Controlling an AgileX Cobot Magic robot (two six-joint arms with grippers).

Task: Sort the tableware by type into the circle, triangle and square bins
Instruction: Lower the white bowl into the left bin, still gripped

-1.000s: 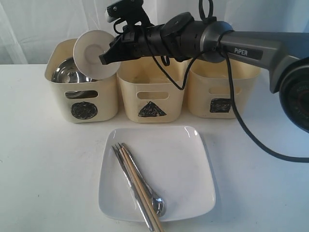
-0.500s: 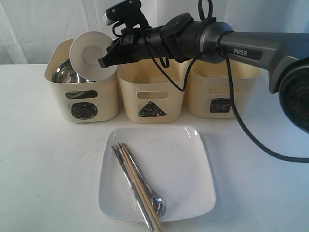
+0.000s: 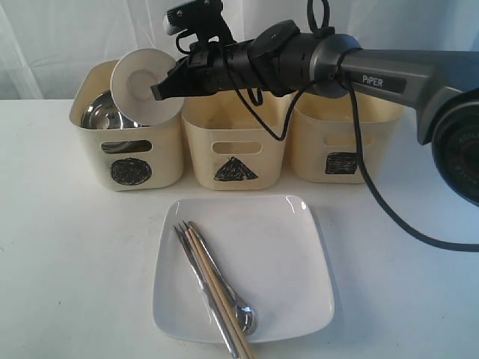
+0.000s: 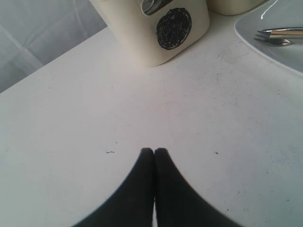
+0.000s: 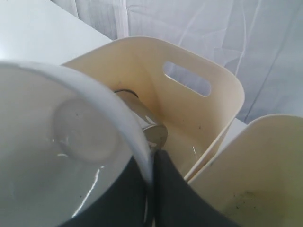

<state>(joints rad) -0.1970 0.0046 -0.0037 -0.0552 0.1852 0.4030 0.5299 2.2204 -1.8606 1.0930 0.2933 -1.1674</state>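
Holding the small white bowl (image 3: 138, 78) tilted over the circle bin (image 3: 129, 170), rim pinched between fingers of the right gripper (image 3: 160, 91); showing "PiPER" in white on the grey arm (image 3: 404, 75); pressing fingers of the left gripper (image 4: 154, 152) together above the worktop (image 4: 213, 118).

Light is bright, soft and even in all three views. The curtain (image 3: 45, 45) glows from behind and the table (image 3: 67, 254) is nearly washed out. I see only faint shadows, hugging the plate (image 3: 288, 254) edge and the foot of the circle bin (image 3: 166, 158). The steel bowl (image 3: 101, 112) throws small glints. In the right wrist view the white bowl (image 5: 71, 156) is so close that it blurs, like the right fingers (image 5: 180, 201). The left wrist view is crisp on the table specks, with the left fingers (image 4: 137, 189) a flat black.
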